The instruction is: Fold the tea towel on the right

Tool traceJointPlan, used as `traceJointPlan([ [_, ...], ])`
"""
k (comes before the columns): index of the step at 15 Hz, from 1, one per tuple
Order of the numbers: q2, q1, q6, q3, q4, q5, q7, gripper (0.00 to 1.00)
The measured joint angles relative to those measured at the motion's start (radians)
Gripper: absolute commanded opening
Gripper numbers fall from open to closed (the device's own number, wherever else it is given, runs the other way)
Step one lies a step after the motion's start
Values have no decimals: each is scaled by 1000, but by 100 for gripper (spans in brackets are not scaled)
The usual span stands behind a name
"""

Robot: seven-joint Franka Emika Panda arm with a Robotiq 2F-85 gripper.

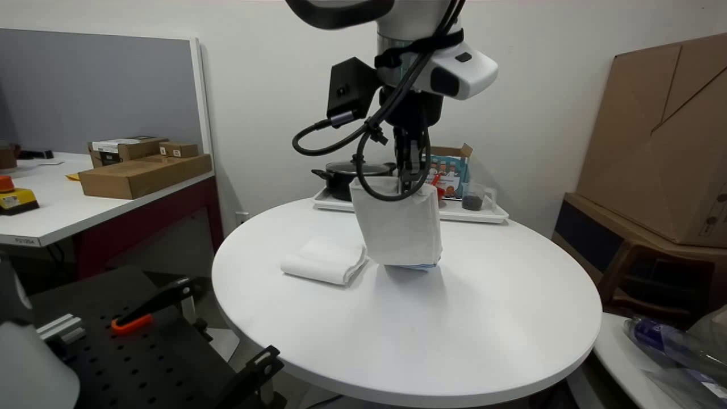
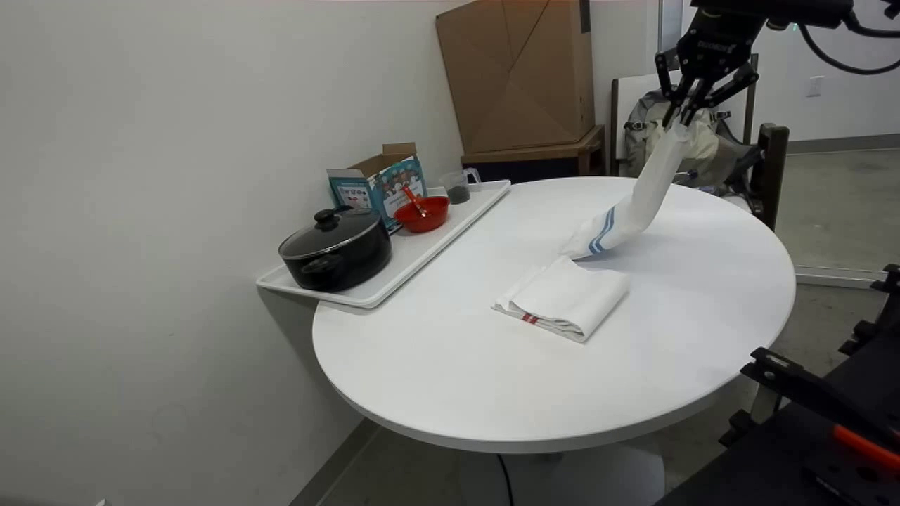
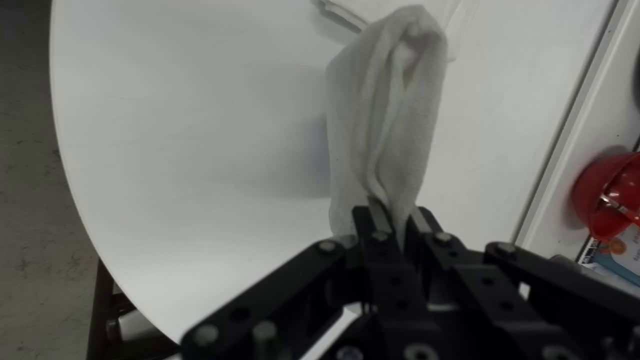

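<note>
Fingers are clamping the blue-striped towel by its top; it's hanging over the worktop, near its folded red-striped neighbour. Its lower end is touching down. Layers are showing, so folding looks partly done; laying it flat is likely remaining. Beyond, a tray is carrying a pot and red bowl; farther, a big carton is standing near the wall.

The pincer points downward, slightly tilted — fingers pinched close together.
</note>
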Motion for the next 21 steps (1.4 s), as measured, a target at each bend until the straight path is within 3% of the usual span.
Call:
traceJointPlan([
  [7, 134, -7, -26, -2, 131, -1, 62, 8],
  [13, 257, 90, -117, -112, 276, -4, 106, 7],
  [21, 418, 128, -172, -135, 442, -10, 174, 7],
])
